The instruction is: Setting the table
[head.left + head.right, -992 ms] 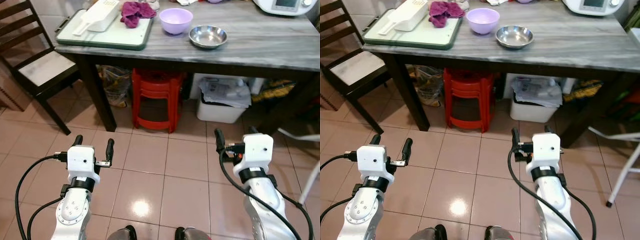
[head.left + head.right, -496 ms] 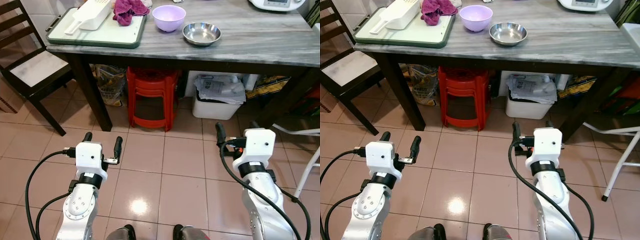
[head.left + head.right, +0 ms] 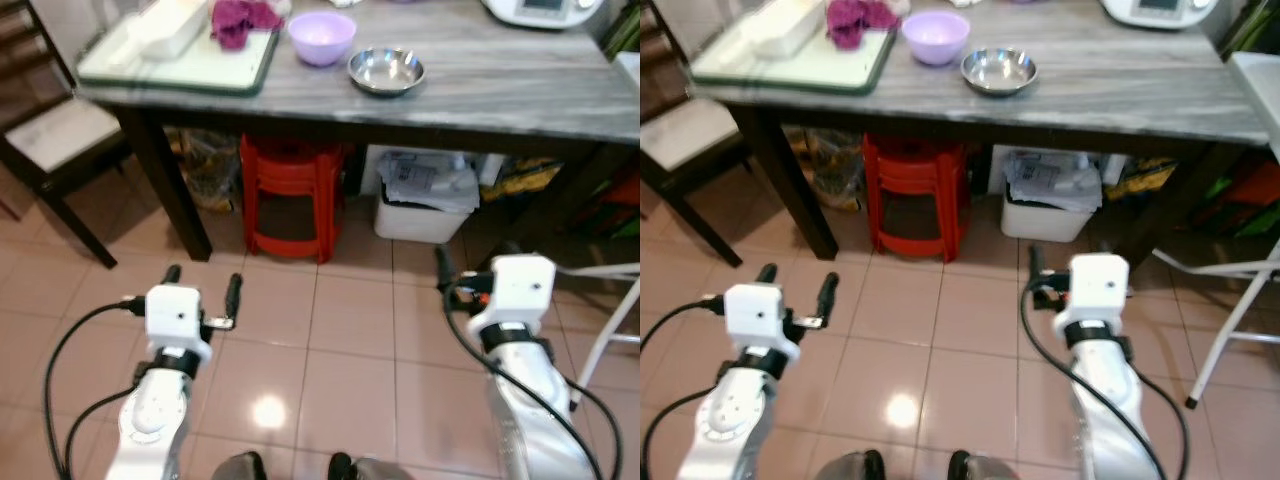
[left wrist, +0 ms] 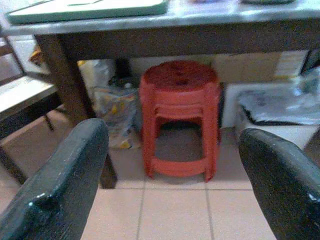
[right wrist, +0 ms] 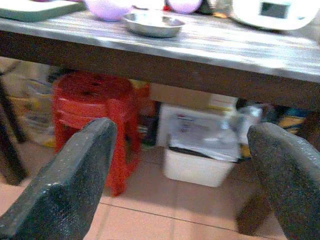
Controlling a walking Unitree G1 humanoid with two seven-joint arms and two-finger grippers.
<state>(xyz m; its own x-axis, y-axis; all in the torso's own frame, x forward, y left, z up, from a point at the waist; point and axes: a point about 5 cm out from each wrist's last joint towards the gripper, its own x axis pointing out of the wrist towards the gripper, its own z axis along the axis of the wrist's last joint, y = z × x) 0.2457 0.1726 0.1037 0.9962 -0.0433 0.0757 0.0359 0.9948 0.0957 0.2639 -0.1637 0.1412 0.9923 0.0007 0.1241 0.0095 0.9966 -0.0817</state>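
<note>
Both held at about table height over the tiled floor, short of the grey marble-topped worktop (image 3: 520, 85): left claw (image 3: 203, 288) and right claw (image 5: 175, 175), fingers spread, empty. On the worktop, round steel bowl (image 3: 386, 70) just beside lilac plastic bowl (image 3: 321, 36); beneath, stacked red plastic stools (image 3: 292, 192).

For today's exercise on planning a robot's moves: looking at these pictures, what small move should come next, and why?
Probably a short step to the right along the table. Both the left gripper and right gripper hang open and empty above the floor tiles, short of the table edge, while the metal bowl and purple bowl sit on top.
</note>
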